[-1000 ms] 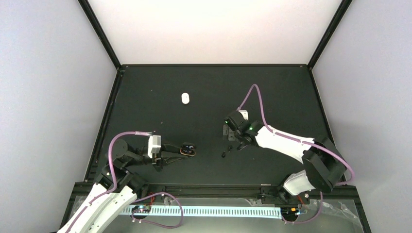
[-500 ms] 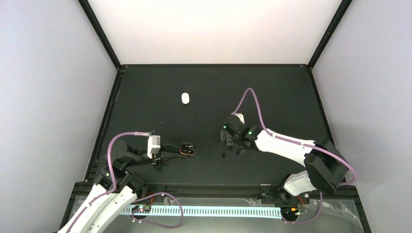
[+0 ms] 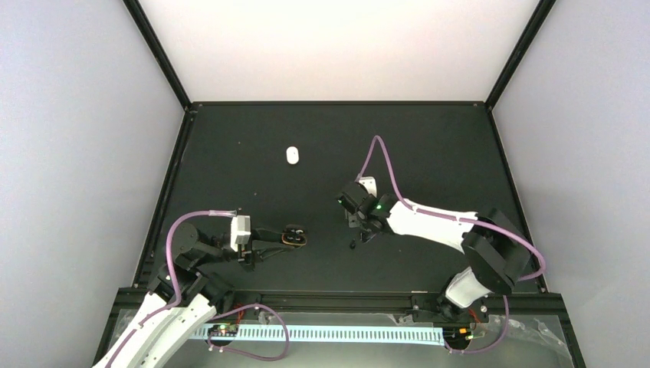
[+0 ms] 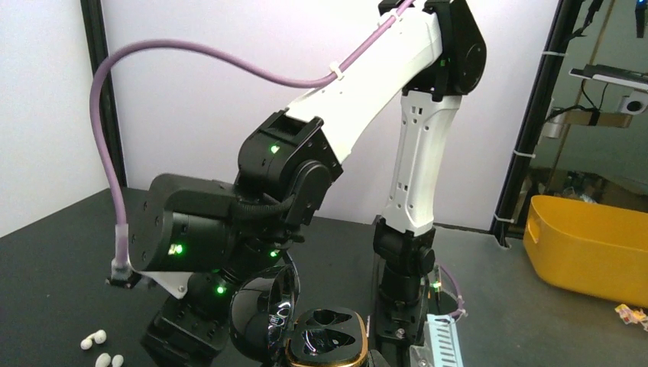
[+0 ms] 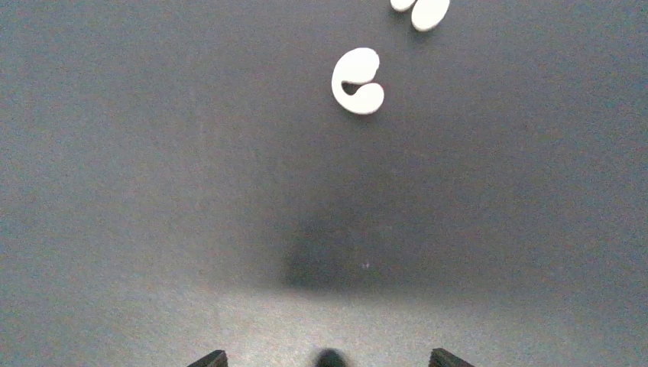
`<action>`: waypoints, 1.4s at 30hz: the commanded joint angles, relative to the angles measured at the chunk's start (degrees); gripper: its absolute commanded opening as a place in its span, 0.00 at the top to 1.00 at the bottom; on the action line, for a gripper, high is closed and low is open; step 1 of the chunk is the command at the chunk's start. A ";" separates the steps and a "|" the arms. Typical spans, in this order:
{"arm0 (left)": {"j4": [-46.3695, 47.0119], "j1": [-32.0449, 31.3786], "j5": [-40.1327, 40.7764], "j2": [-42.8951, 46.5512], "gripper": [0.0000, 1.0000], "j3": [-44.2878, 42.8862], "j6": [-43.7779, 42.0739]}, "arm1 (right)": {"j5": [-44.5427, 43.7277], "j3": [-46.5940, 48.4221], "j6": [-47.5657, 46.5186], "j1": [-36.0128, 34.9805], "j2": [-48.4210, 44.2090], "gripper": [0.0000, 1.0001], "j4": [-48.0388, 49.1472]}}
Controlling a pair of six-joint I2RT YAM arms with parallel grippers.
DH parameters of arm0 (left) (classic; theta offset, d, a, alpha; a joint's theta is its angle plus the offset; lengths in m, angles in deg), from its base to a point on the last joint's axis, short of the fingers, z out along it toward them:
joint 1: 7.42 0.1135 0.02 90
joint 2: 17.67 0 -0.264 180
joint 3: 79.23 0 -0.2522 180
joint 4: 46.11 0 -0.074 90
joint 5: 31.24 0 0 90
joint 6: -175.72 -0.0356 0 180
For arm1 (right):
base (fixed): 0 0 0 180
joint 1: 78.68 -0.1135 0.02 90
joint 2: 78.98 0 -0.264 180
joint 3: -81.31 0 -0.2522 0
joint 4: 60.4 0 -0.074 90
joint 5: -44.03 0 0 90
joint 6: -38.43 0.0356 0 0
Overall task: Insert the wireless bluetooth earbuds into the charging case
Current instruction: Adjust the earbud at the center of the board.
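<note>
My left gripper (image 3: 285, 239) is shut on the open black charging case (image 3: 297, 237), which has a gold rim and two empty wells in the left wrist view (image 4: 328, 340), its glossy lid (image 4: 264, 313) standing up. My right gripper (image 3: 355, 217) hangs open over the mat, its two fingertips (image 5: 212, 358) wide apart at the bottom edge with a blurred dark blob between them. White earbuds (image 5: 357, 80) lie ahead of it, another pair of white pieces (image 5: 421, 11) further on; they also show in the left wrist view (image 4: 99, 348). A small black piece (image 3: 352, 244) lies near the right gripper.
A white oval object (image 3: 292, 155) lies alone on the far part of the black mat (image 3: 429, 146). Black frame posts and pale walls close in the table. A yellow bin (image 4: 588, 245) stands beyond the table edge.
My right gripper has moved left across the mat, closer to the case. The left gripper and case have barely moved.
</note>
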 commanded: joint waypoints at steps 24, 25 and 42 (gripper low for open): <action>-0.57 -0.12 0.69 0.99 0.98 -1.36 -0.61 | 8.40 -4.34 -0.05 2.21 5.60 0.53 4.58; -0.61 -0.14 0.70 0.99 0.98 -1.36 -0.62 | 8.45 -4.35 -0.09 2.24 5.74 0.53 4.68; -0.63 -0.14 0.88 0.90 0.98 -1.34 -0.70 | 9.06 -5.27 -0.21 2.20 6.78 0.64 4.74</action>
